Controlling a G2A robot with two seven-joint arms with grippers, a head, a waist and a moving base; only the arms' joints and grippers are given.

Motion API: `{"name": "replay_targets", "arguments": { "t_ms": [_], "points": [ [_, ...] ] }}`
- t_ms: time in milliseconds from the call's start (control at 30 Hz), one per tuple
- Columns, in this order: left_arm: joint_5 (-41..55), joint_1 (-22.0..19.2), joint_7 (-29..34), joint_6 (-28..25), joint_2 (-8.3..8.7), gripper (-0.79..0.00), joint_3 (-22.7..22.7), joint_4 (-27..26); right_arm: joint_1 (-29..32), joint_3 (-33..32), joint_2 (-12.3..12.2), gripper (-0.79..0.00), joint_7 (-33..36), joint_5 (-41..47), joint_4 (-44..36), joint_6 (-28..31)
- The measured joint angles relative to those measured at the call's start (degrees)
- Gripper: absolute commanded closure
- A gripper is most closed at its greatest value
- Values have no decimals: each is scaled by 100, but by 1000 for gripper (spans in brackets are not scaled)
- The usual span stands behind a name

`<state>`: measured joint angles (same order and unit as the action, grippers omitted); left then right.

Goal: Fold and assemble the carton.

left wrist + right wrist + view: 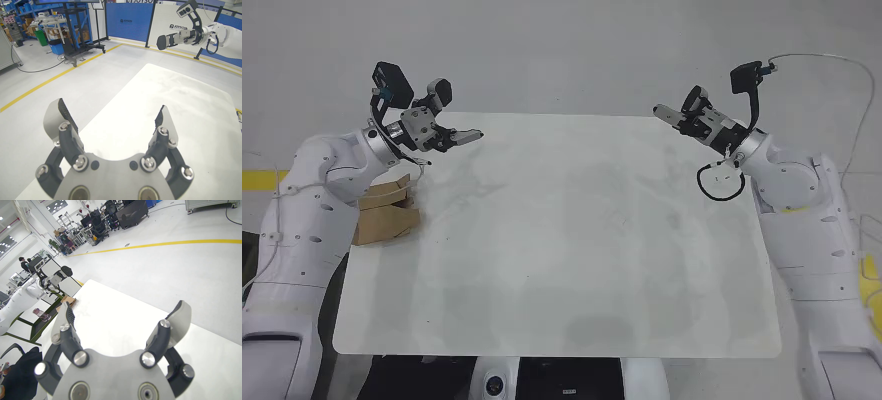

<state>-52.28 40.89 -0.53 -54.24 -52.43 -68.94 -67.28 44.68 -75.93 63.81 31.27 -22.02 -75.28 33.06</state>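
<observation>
Carton point(387, 212): brown cardboard at the left edge of the table point(572, 260), partly beneath the left forearm and apparently a little past the edge.
Handling: judged light; stiff across the panels, bending readily along the creases; thin flaps likely to crush or tear under a hard pinch; probably slides easily on the smooth table top.
Hold: best on a free panel edge or flap, clear of the creases, with the other gripper bracing the opposite side; free flaps not discernible from here.
Left gripper point(111, 109): spread wide, holding nothing, raised over the far left corner of the table, near the carton but not touching it.
Right gripper point(122, 306): spread wide, holding nothing, raised over the far right corner, well apart from the carton.
In the way: the left forearm directly above the carton, so probably cramped access from overhead.
Around: black cable loop point(720, 183) hanging at the right wrist; pink bottle point(40, 314) on a low stand left of the table.
</observation>
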Motion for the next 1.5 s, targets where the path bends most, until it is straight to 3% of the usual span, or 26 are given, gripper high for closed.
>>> {"name": "replay_targets", "arguments": {
  "t_ms": [833, 967, 1300, 1500],
  "points": [
    [0, 1, 0, 1, 0, -785, -1, 0, 0, 0, 0, -785, 0, 0, 0, 0],
    [471, 102, 106, 125, 13, -785, -145, 68, 0, 0, 0, -785, 0, 0, 0, 0],
    [2856, -199, 2290, -61, 204, -785, -540, 884, 0, 0, 0, -785, 0, 0, 0, 0],
    [3974, -411, 3706, 228, 405, -785, -907, 1430, 0, 0, 0, -785, 0, 0, 0, 0]
  ]
}}
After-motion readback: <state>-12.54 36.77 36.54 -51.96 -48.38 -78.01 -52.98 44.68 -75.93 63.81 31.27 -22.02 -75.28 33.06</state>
